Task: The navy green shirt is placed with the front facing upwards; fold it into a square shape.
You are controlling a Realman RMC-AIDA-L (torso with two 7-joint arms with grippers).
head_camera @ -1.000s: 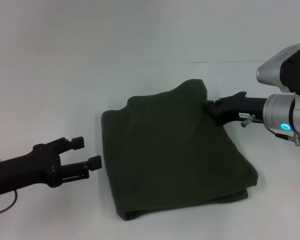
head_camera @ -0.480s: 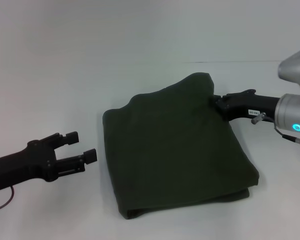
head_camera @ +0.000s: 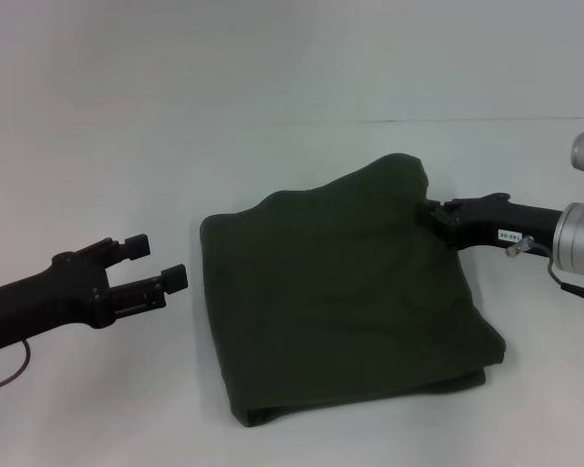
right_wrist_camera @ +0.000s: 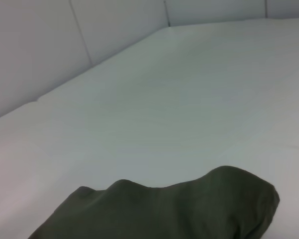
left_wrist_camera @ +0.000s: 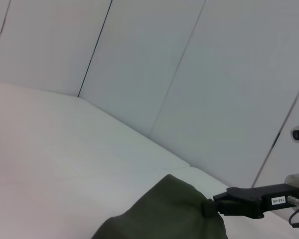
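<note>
On the white table (head_camera: pixel 273 97), the right tool (head_camera: pixel 434 211) pinches the folded shirt's (head_camera: pixel 341 292) far corner (left tool (head_camera: pixel 158 263) wide, beside it)

right gripper (head_camera: pixel 434 212): fingertips hidden at the navy green shirt's (head_camera: pixel 341 292) far right corner, grip not readable | shirt lettering and neck label folded out of sight | both arms cut off by the head view's side edges

Right gripper (head_camera: pixel 436 215) now further toward 3 o'clock, dragging the far right corner of the shirt (head_camera: pixel 346 302) with it. Left gripper (head_camera: pixel 158 263) pulled back toward 9 o'clock, slightly higher.
</note>
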